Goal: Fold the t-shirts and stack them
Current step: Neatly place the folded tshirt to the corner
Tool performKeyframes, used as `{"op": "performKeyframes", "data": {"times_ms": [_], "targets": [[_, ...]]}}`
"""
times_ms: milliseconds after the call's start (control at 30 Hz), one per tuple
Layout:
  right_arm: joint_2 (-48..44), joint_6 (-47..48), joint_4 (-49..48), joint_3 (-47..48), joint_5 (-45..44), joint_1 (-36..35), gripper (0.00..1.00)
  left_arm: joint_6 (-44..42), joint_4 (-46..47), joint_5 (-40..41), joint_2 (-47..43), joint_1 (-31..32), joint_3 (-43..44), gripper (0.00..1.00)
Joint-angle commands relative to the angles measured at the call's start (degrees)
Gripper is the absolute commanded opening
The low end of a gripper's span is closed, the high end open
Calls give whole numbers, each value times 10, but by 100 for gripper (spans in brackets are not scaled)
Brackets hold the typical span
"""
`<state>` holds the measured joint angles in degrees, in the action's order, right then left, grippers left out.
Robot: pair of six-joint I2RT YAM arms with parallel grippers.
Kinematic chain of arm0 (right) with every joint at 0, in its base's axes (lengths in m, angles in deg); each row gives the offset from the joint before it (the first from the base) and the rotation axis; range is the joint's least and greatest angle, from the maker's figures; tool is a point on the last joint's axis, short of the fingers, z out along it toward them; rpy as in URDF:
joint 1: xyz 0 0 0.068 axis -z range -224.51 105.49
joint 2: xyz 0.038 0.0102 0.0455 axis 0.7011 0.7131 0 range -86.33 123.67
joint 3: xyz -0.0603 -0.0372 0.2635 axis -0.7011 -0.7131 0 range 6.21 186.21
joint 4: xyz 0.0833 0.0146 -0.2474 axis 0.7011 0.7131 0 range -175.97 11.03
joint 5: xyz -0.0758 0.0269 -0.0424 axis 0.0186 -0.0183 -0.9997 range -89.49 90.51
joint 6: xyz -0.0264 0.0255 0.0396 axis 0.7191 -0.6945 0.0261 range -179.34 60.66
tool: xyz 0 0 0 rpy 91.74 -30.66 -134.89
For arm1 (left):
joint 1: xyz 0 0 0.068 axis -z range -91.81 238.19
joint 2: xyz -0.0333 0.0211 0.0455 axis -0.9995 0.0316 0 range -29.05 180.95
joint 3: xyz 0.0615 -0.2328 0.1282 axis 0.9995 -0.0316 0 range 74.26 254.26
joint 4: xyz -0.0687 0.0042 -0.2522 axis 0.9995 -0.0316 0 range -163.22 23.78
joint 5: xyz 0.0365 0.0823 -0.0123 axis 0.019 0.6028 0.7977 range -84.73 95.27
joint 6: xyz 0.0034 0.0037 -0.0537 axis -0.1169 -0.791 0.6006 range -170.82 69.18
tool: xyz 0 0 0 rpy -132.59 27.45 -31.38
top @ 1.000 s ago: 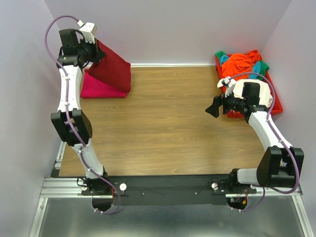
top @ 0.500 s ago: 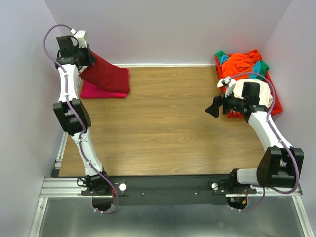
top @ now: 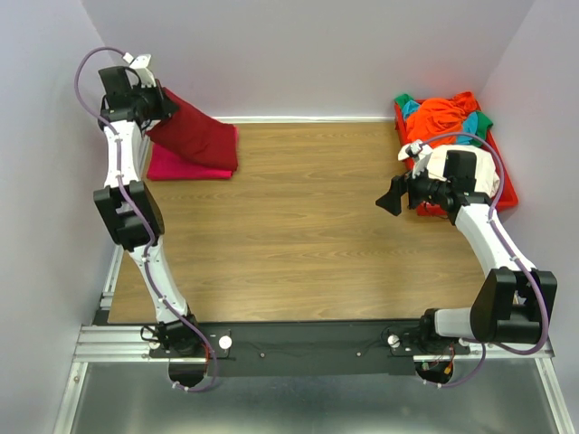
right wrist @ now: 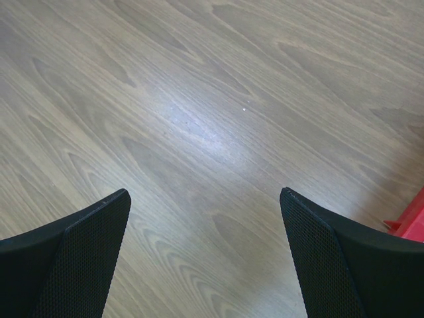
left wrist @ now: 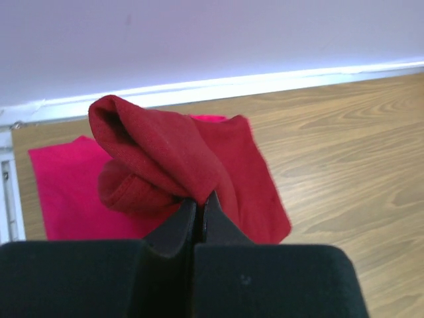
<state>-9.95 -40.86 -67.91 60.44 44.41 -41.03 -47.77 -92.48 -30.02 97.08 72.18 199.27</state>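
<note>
At the far left corner of the wooden table (top: 298, 226), we are listing the following.

Item one: the maroon t-shirt (left wrist: 165, 152). The left gripper (left wrist: 199, 202) is pinching a bunched fold of it, with its jaws pressed together on the cloth. It is holding that end raised close to the back wall, and the lower end is draping down onto item two.

Item two: the magenta-pink t-shirt (top: 176, 165). It is lying flat on the table by the left edge. The maroon cloth is resting across its far part, so we are seeing pink only along the near side and to the left.

Item three: the heap of loose t-shirts (top: 448, 113). Orange is lying on top, with green and teal showing at the edges. The heap is sitting in the red tray (top: 507, 185) at the far right corner, and the right arm is partly hiding it.

Item four: the right gripper (right wrist: 204, 193). Its fingers are standing wide apart and gripping nothing. It is hovering over bare wood just to the left of the tray, well apart from items one and two.
</note>
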Motion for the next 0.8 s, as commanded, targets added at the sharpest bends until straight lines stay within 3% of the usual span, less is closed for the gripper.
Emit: {"op": "performKeyframes", "data": {"times_ms": [0,333,767], "targets": [[1,3,1,-3,18,4,100,48,64,-61,-70,13,8,0],[1,4,3,-2,20,4,100,144,148,-85,-100,85,25,0],[1,6,7,-2,21,4,100,199,191,-80,-29,155,75,0]]}}
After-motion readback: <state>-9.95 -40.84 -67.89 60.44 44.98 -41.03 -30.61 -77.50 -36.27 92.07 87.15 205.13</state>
